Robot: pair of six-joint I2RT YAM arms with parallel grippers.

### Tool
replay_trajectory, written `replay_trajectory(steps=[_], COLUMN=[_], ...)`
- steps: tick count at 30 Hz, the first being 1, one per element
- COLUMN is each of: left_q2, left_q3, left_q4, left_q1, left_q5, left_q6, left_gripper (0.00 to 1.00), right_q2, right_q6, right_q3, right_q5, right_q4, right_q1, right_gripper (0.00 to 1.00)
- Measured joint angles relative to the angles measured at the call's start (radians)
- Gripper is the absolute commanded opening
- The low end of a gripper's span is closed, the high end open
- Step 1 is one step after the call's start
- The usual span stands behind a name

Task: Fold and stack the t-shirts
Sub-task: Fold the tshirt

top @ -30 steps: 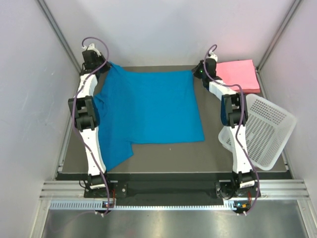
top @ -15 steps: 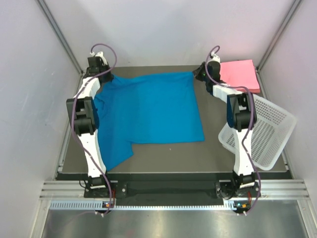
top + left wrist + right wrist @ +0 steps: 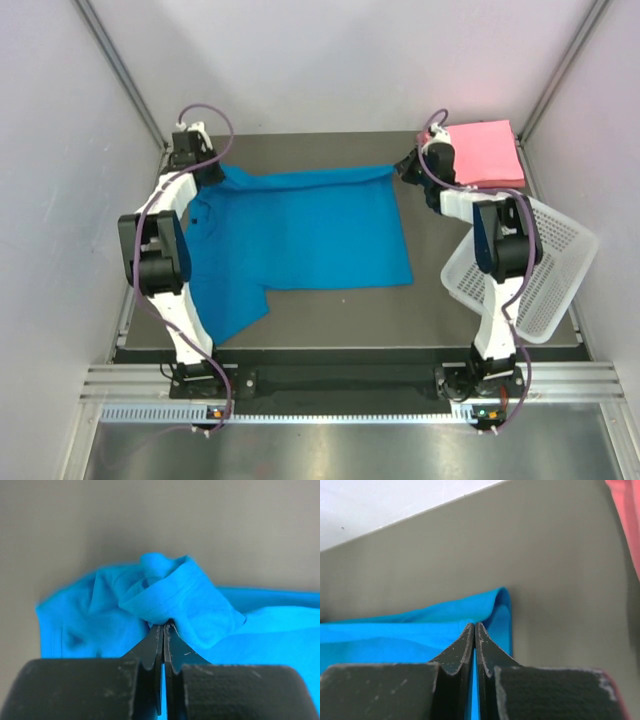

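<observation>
While the blue t-shirt (image 3: 300,235) is lying spread on the table (image 3: 340,310), both grippers are pinching its far edge. The left gripper (image 3: 163,630) is clamping shut on a bunched fold at the far-left corner, and the right gripper (image 3: 474,630) is clamping shut on the thin far-right corner. The cloth is looking light and limp, so I judge the corners are giving the surest hold. The pink t-shirts (image 3: 487,150) are resting folded at the far right.

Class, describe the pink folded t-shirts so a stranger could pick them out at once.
Find the dark table and look to its far right corner, beyond the white perforated basket. The pink t-shirts lie there, folded flat into a rectangle. Only they are pink; the blue t-shirt lies spread out.
</observation>
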State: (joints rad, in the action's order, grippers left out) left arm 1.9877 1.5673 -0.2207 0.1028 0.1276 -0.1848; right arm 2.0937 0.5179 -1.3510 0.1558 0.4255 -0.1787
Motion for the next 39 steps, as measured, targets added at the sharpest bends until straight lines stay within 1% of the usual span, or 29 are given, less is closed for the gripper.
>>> replay_trajectory(steps=[7, 8, 13, 14, 15, 16, 17, 18, 19, 23, 26, 29, 34, 39], left_q2=[-0.129, -0.149, -0.219, -0.229, -0.235, -0.241, -0.247, -0.252, -0.261, -0.323, -0.376, -0.369, -0.277, -0.149], left_q3=[-0.220, -0.248, -0.331, -0.341, -0.348, -0.352, -0.353, -0.353, -0.354, -0.362, -0.353, -0.305, -0.224, -0.145], left_q4=[-0.031, -0.035, -0.125, -0.149, -0.166, -0.188, -0.214, -0.233, -0.254, -0.288, -0.276, -0.270, -0.252, -0.243], left_q1=[0.000, 0.000, 0.000, 0.000, 0.000, 0.000, 0.000, 0.000, 0.000, 0.000, 0.001, 0.002, 0.010, 0.015], left_q5=[-0.032, -0.033, -0.044, -0.051, -0.058, -0.070, -0.089, -0.103, -0.119, -0.148, -0.144, -0.125, -0.063, -0.004], left_q6=[-0.045, -0.054, -0.126, -0.139, -0.147, -0.160, -0.173, -0.183, -0.190, -0.209, -0.216, -0.215, -0.193, -0.156], left_gripper=[0.00, 0.11, 0.18, 0.27, 0.31, 0.32, 0.33, 0.35, 0.38, 0.51, 0.53, 0.54, 0.55, 0.56], right_q2=[-0.092, -0.097, -0.111, -0.115, -0.122, -0.127, -0.132, -0.138, -0.145, -0.184, -0.215, -0.222, -0.211, -0.143], right_q6=[-0.046, -0.050, -0.066, -0.067, -0.070, -0.071, -0.071, -0.072, -0.072, -0.069, -0.069, -0.073, -0.093, -0.128], right_q3=[0.165, 0.182, 0.249, 0.261, 0.276, 0.285, 0.291, 0.293, 0.296, 0.304, 0.296, 0.247, 0.140, 0.038], right_q5=[0.015, 0.020, 0.035, 0.036, 0.038, 0.039, 0.040, 0.042, 0.044, 0.051, 0.055, 0.057, 0.067, 0.091], right_q4=[0.005, 0.004, -0.019, -0.024, -0.032, -0.039, -0.052, -0.071, -0.084, -0.134, -0.180, -0.234, -0.281, -0.314], right_q1=[-0.002, -0.003, -0.013, -0.014, -0.017, -0.020, -0.023, -0.026, -0.028, -0.031, -0.032, -0.042, -0.070, -0.076], right_gripper=[0.00, 0.00, 0.00, 0.00, 0.02, 0.06, 0.09, 0.11, 0.16, 0.30, 0.33, 0.33, 0.37, 0.38])
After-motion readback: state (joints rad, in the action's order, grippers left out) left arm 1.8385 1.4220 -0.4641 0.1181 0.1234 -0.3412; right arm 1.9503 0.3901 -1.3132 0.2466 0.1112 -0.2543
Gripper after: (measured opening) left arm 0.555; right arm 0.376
